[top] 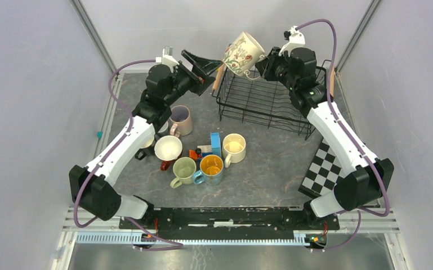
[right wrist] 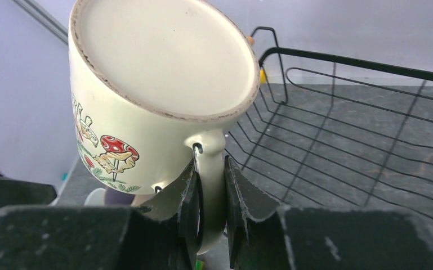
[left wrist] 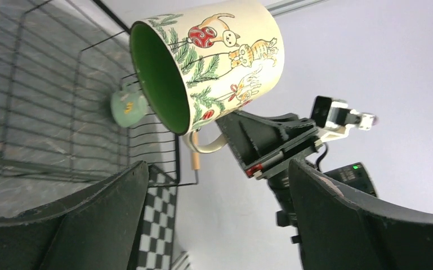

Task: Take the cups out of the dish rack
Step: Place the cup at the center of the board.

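Cream mug (top: 243,53) painted with cats and mushrooms hangs tilted above the far left corner of the dish rack (top: 262,104), its handle pinched tight by the right gripper (right wrist: 209,208). The left gripper (top: 207,70) stands spread wide just beside it, touching nothing.

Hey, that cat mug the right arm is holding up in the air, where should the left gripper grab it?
Probably the rim, coming from the mouth side. The right gripper is shut on the handle, and the mug is tilted with its green mouth partly toward the open left gripper: one finger inside, one outside.
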